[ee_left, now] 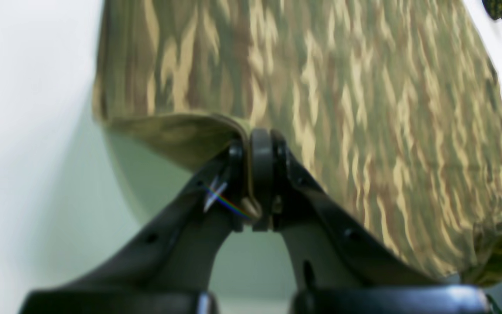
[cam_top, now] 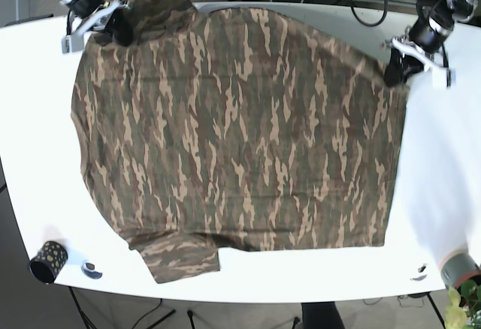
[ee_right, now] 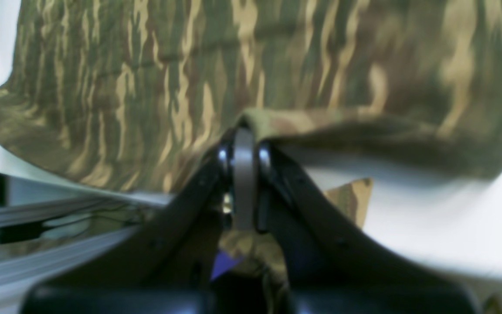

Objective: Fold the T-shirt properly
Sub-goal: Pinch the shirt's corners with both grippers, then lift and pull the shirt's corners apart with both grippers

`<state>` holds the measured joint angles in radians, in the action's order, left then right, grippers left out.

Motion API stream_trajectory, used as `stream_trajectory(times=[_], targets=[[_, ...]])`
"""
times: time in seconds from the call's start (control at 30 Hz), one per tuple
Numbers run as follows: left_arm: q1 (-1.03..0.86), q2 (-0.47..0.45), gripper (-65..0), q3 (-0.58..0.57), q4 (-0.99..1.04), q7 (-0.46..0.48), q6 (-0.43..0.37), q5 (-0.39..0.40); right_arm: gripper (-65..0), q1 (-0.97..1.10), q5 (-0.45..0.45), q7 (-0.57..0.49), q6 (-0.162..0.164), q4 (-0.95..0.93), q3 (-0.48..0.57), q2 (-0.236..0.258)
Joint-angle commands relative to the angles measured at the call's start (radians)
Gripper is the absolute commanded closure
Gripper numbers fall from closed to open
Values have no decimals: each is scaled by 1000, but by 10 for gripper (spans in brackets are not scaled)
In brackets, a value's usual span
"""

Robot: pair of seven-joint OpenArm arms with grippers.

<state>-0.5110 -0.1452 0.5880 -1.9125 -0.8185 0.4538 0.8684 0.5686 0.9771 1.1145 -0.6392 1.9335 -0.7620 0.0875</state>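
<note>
1. From the base view, the camouflage T-shirt (cam_top: 233, 134) lay spread across the white table (cam_top: 34, 156), one sleeve (cam_top: 180, 258) at the near edge and another (cam_top: 154, 10) at the far edge.
2. That view placed the left gripper (cam_top: 394, 71) at the shirt's far corner on the picture's right, and the right gripper (cam_top: 120, 28) at the far corner on the picture's left, but the fingers were too small to read there.
3. The left wrist view showed the left gripper (ee_left: 260, 183) pinched tight on a fold of the hem, cloth caught between the pads.
4. The right wrist view showed the right gripper (ee_right: 244, 174) likewise clamped on the shirt's edge, with fabric bunched below.
5. The base and left wrist views caught a small dark patterned cup (cam_top: 46, 261) at the table's near corner.
</note>
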Motion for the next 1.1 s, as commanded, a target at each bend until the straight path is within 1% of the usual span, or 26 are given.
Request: stream_trajectory(times=[0.0,0.07,0.17,0.2,0.3,0.4,0.5,0.57,0.73,0.77,0.83,0.9,1.07], targets=[[53,-11,0,7,-15,-26,9,19,0,-40,26,-24,-1,-13,-4,25],[105,-11,0,11,-12,-45,9,18,0,-89,26,-23,0,-47,-4,36],[180,-11,0,33,-12,-80,9,18,0,-166,26,-17,2,-113,-3,70],[202,-11,0,39,-12,-89,9,18,0,-187,26,-11,2,-130,-3,76],[277,-12,0,51,6,-131,9,15,0,-273,26,19,2,-205,-3,114],[340,-12,0,48,48,-160,9,-15,0,-350,26,26,2,-276,-3,142],[389,-12,0,46,106,-166,15,-61,0,-419,26,26,2,-329,-3,165],[424,-12,-1,45,153,-166,15,-87,0,-468,26,31,2,-377,-3,176],[507,-26,-3,45,241,-166,17,-123,0,-577,26,42,2,-490,3,191],[527,-35,-3,42,261,-166,17,-127,0,-602,26,42,2,-518,22,192],[555,-43,-3,23,296,-164,17,-128,0,-631,26,40,2,-552,54,211],[592,-69,-3,-1,351,-161,17,-130,0,-660,26,20,2,-595,100,226],[651,-110,-3,-35,465,-160,17,-130,0,-692,24,-50,2,-664,160,231]])
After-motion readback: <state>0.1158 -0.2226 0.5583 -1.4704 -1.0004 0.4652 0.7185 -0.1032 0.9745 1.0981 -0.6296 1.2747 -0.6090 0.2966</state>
